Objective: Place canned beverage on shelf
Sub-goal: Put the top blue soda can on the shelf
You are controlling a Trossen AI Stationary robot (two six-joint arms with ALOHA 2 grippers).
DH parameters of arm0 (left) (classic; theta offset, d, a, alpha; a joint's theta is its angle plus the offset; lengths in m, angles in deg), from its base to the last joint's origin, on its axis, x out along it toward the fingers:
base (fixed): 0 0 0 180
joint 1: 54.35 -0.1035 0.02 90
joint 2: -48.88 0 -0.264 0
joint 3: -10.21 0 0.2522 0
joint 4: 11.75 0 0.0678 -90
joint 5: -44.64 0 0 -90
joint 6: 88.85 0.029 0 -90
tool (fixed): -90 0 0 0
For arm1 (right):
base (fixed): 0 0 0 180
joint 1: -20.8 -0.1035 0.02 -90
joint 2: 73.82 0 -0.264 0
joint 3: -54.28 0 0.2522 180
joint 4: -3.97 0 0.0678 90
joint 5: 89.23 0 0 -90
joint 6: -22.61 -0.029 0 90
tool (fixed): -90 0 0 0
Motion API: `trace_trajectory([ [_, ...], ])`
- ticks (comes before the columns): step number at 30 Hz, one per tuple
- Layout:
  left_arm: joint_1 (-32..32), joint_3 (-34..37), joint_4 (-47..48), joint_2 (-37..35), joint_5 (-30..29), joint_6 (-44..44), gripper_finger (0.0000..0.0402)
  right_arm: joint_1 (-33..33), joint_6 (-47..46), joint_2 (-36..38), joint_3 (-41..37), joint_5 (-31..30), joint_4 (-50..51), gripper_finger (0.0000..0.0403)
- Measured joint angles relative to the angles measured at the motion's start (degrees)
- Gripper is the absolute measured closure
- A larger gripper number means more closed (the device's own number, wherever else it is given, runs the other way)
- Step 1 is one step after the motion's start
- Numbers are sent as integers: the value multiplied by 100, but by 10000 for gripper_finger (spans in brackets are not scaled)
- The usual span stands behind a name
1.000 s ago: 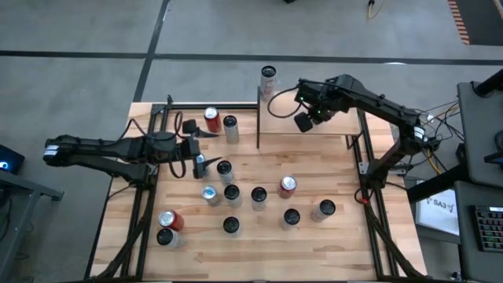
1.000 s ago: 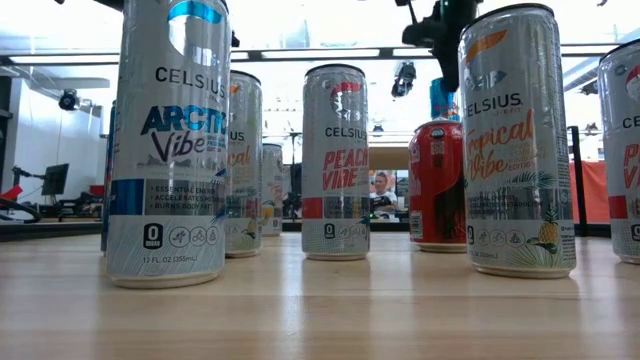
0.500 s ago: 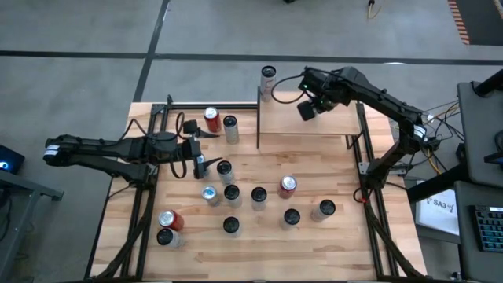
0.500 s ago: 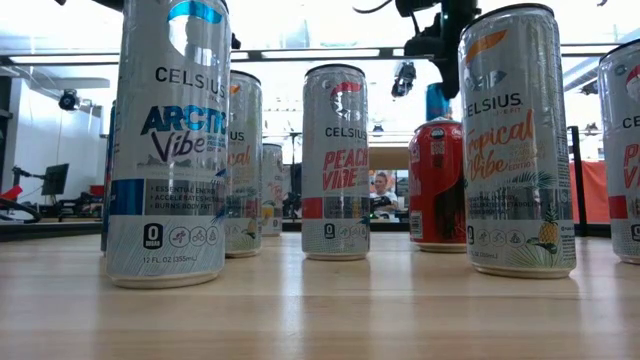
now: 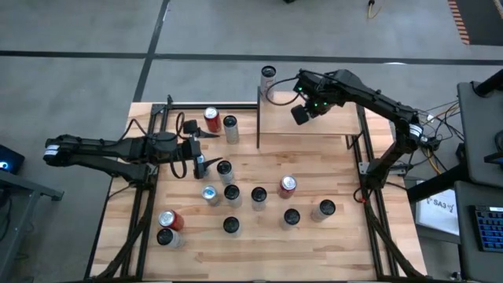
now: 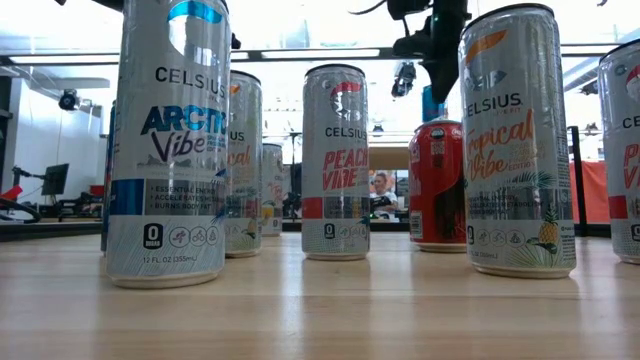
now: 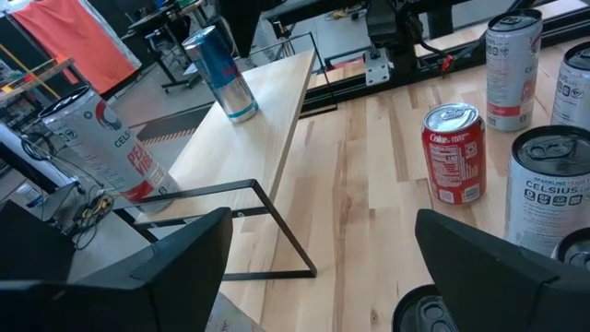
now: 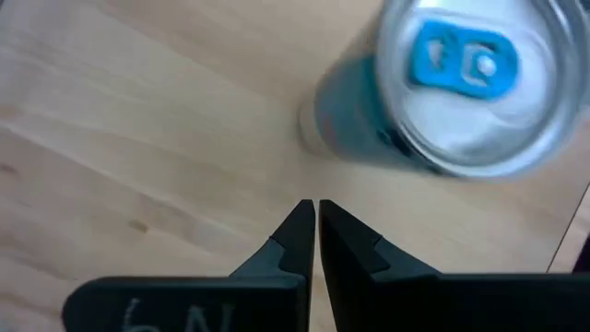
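A can [image 8: 452,88] stands on the shelf [image 8: 138,138] just ahead of the right claw [image 8: 316,214], its fingertips together above the board.

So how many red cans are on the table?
3. One red can stands at the far left, one right of the middle, one near the front left corner. Another may be hidden from above.

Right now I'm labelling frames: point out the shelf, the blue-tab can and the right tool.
shelf [image 5: 314,124]: high view, board.
blue-tab can [image 8: 458,57]: right wrist view, lid.
right tool [image 8: 316,217]: right wrist view, between shut tips.
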Motion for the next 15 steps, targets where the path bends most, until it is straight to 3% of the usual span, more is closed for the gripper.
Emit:
trace_trajectory([
  [15, 0, 0, -2, 0, -1, 0, 75, 147, -51, -281, -12, -666, -391, 391],
])
